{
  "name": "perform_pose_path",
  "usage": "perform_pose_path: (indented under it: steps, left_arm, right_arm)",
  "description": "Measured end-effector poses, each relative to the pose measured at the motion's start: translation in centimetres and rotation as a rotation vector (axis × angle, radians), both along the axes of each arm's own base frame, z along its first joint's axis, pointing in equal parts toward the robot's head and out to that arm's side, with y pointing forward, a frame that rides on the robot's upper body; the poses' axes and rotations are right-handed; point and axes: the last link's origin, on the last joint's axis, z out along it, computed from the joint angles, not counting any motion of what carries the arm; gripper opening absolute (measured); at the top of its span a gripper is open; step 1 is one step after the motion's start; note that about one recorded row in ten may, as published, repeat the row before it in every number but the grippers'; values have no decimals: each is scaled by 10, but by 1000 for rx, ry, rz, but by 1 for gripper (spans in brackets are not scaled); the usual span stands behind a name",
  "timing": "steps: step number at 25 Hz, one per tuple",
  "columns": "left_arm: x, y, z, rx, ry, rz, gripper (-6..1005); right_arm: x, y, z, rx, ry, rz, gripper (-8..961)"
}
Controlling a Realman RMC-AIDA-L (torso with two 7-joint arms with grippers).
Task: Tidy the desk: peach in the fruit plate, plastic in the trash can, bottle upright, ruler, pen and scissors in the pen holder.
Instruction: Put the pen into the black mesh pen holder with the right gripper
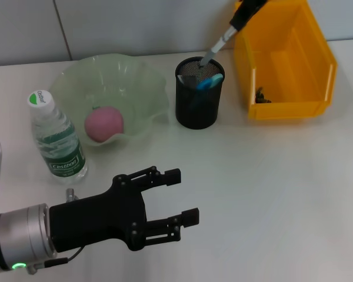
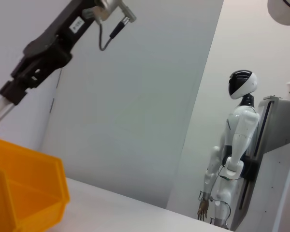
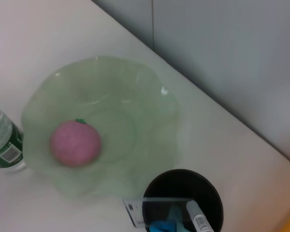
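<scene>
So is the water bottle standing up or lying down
Upright: the bottle stands on its base beside the fruit plate, white cap on top.

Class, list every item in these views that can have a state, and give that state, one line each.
peach: in fruit plate
bottle: upright, capped
pen holder: upright, holding items
pen: held by right claw, tip above holder
trash can: upright
left claw: open, empty

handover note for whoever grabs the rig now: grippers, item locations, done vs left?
Left gripper: open, empty, low over the near table.
Right gripper: above the pen holder, shut on a pen whose tip is above the rim.
Done: peach in the fruit plate; bottle upright; ruler and a blue-handled item in the holder; something dark in the yellow bin.
Left: release the pen.
</scene>
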Motion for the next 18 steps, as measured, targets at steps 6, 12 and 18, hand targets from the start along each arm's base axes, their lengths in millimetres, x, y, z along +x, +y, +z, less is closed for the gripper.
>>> perform_pose_path:
  steps: [6, 12, 18]
  left_arm:
    - [-3, -5, -1, -12, -8, 1, 797]
    - [-6, -9, -3, -13, -8, 6, 797]
    - [-7, -10, -3, -16, -11, 5, 797]
  right_arm:
    - [1, 1, -26, -9, -56, 6, 150]
    - [5, 2, -41, -13, -66, 8, 150]
    - [7, 2, -48, -4, -79, -1, 151]
